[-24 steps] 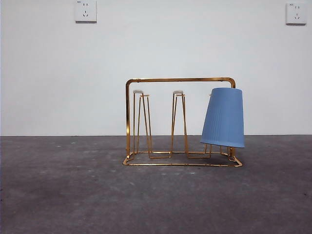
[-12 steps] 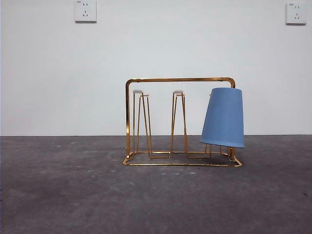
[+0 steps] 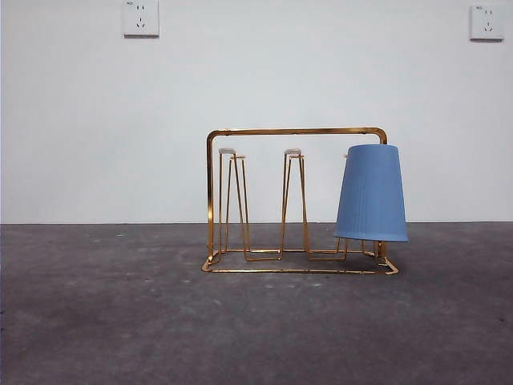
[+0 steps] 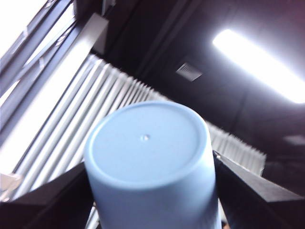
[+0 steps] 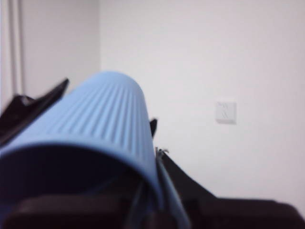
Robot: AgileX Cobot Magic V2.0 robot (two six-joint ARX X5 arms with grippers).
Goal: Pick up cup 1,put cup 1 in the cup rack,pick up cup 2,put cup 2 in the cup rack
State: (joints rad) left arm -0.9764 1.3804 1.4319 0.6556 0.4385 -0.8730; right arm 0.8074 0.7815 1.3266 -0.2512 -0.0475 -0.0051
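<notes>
Cup rack (image 3: 292, 131) is standing upright on the dark grey table (image 3: 120, 321), in front of a white wall. A blue cup (image 3: 371, 192) is sitting upside down over the peg at the rack's right end, as the front view shows it. The cup is looking upside down, with its rim hanging just above the rack's base wire and its closed end just under the arch handle. The other two pegs (image 3: 232, 200) of the rack are standing bare, middle and left end. No arm is showing anywhere around the rack in the front view.

Left gripper (image 4: 148, 162) is pinching a pale blue cup (image 4: 147, 143). One black jaw is pressing on each side of the cup wall, and the closed base is facing the wrist camera. Only ceiling, a strip light and a window with blinds are showing behind it, so I cannot tell where it is hanging relative to the rack.

Right gripper (image 5: 108, 102) is clamping a ribbed blue cup (image 5: 100, 119). The cup's open mouth is pointing toward the wrist camera, with dark jaw tips lying against both sides. This view is blurry, and something thin like wire is showing beside the rim. A wall socket (image 5: 225, 112) is showing beyond it. I cannot tell whether this cup is the one on the rack, or how near the rack this gripper is.
</notes>
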